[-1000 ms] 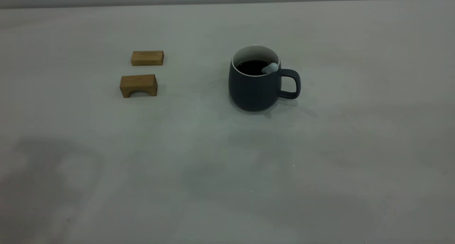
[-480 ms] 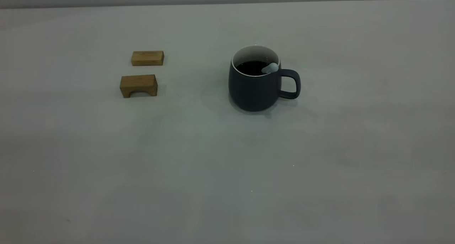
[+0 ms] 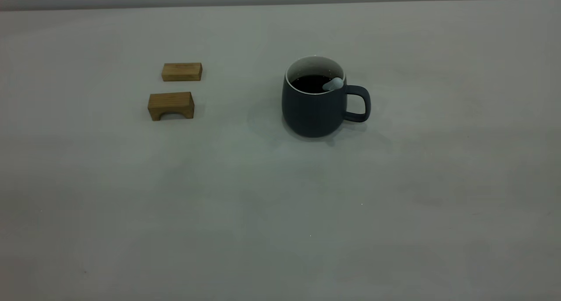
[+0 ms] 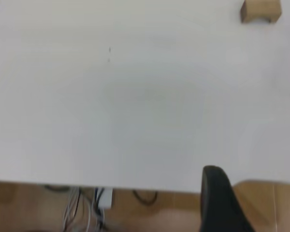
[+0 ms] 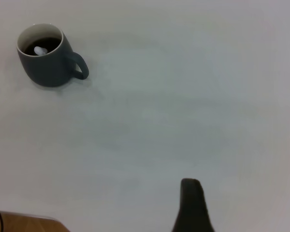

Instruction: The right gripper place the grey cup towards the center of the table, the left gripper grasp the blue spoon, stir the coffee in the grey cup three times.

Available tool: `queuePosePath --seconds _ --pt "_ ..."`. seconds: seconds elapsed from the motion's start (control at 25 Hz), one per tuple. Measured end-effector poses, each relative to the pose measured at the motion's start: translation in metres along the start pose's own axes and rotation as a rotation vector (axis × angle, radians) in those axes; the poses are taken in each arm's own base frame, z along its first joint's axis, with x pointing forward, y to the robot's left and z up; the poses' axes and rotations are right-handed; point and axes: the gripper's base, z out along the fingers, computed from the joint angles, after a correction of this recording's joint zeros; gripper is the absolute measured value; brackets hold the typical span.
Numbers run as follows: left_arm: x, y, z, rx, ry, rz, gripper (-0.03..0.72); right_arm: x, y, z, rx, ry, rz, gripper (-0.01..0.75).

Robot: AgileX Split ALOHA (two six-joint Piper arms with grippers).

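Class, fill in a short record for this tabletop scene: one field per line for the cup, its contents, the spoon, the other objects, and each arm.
cup: grey cup upright near the middle of the table, handle toward the exterior view's right
contents: dark coffee
spoon: blue spoon in the cup, end leaning on the rim by the handle
other objects: two wooden blocks to the cup's left in the exterior view
left gripper: away from the cup, one finger in its wrist view
right gripper: away from the cup, one finger in its wrist view
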Motion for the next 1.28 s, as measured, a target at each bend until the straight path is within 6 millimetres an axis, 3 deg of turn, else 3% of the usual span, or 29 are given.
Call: queuePosePath --seconds 0.24,1.28 --pt "0.0122 0.0015 -0.0103 0.006 -0.102 -0.009 0.446 0.0 0.0 0.0 0.001 0.0 0.001 0.591" --pt "0.0125 0.0009 -0.0103 0.013 -0.101 -0.004 0.446 0.0 0.0 0.0 0.001 0.0 0.001 0.591"
